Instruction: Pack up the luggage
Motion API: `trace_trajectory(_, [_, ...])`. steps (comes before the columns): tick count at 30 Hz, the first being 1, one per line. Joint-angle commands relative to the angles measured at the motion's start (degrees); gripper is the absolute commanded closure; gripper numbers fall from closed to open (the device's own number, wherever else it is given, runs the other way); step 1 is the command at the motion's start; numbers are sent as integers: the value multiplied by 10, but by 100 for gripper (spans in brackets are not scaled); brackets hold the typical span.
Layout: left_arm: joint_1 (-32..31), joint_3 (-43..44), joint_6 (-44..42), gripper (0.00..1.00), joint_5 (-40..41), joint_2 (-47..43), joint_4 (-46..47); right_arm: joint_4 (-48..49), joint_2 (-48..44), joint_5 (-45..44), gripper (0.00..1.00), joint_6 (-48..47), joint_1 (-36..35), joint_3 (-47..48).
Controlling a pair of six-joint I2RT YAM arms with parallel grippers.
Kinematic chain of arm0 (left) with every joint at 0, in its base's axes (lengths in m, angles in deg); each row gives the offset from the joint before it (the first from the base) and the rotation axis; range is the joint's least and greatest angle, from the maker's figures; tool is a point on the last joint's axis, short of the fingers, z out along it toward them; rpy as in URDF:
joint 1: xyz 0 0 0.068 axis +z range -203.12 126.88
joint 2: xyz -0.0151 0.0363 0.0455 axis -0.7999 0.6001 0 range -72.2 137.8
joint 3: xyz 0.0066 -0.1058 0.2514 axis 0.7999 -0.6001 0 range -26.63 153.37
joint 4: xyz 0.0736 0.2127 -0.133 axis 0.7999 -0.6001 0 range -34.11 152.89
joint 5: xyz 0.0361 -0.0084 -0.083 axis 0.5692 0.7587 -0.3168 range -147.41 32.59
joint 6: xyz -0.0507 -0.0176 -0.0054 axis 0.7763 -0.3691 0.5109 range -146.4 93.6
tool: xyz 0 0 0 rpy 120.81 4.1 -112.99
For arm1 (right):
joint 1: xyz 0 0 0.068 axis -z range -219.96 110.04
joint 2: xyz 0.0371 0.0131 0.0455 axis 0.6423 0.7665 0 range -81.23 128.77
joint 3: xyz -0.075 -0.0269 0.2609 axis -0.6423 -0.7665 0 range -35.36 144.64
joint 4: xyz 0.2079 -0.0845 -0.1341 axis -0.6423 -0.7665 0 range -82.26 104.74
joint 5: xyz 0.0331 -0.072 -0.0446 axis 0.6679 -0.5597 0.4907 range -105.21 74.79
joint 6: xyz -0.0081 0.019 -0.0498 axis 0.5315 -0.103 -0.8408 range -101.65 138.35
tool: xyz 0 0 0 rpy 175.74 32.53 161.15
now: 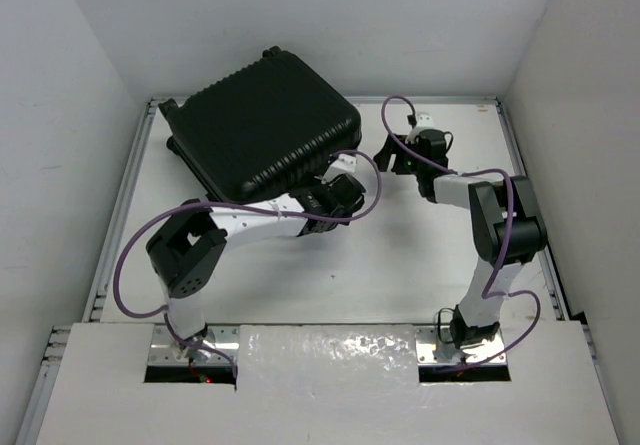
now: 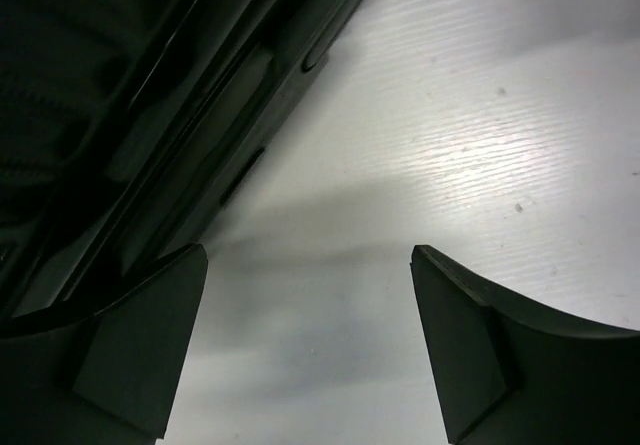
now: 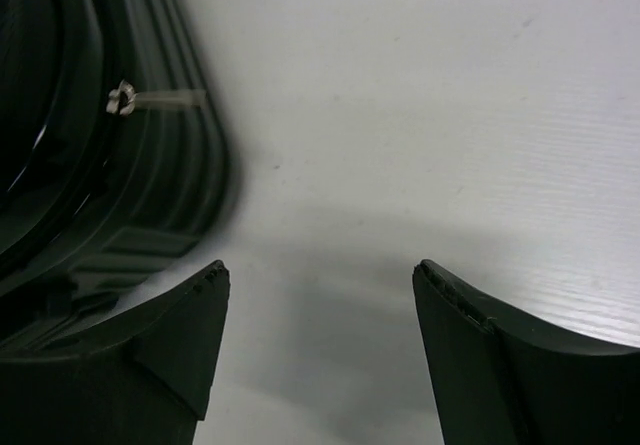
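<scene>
From the overhead camera, the black hard-shell ribbed suitcase (image 1: 262, 125) lay flat on the white desk (image 1: 400, 275), turned at an angle in the far-left corner. Its ribbed shell faced up and the lid was down. No loose items showed on the desk, so the filling looked finished, and what remained was probably sealing the case. The left gripper (image 1: 345, 187) sat just beside the case's near-right edge, and the right gripper (image 1: 388, 155) was near its right corner.

In the left wrist camera, the left gripper (image 2: 308, 255) was spread wide with nothing between its fingers. The suitcase's dark side wall (image 2: 150, 115) ran along the left, above bare desk (image 2: 480, 145). Whether the seam was fastened could not be told.

In the right wrist camera, the right gripper (image 3: 320, 265) was also wide apart and empty. The suitcase's rounded corner (image 3: 150, 165) filled the left side, and a small metal zipper pull (image 3: 122, 97) lay on its rim, ungrasped. Zipping seemed the likely remaining job.
</scene>
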Motion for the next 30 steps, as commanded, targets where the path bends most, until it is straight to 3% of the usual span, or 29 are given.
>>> trace_trajectory(1, [-9,2,-94,19,3,-14,66,44,-7,40,27,32,4,-9])
trace_trajectory(6, [-6,0,-178,20,28,14,107,96,-15,65,28,69,15,-49])
trace_trajectory(12, [34,1,-221,32,1,44,151,99,-48,69,27,64,18,-68])
trace_trajectory(15, [46,24,-228,41,-27,74,135,101,-66,69,27,61,19,-75])
trace_trajectory(22, [60,52,-212,43,-14,136,118,115,-111,74,28,64,19,-101])
trace_trajectory(27, [57,67,-213,100,-55,167,93,125,-136,84,28,73,20,-119])
trace_trajectory(30, [47,38,-217,100,-82,151,112,118,-156,83,27,71,22,-126])
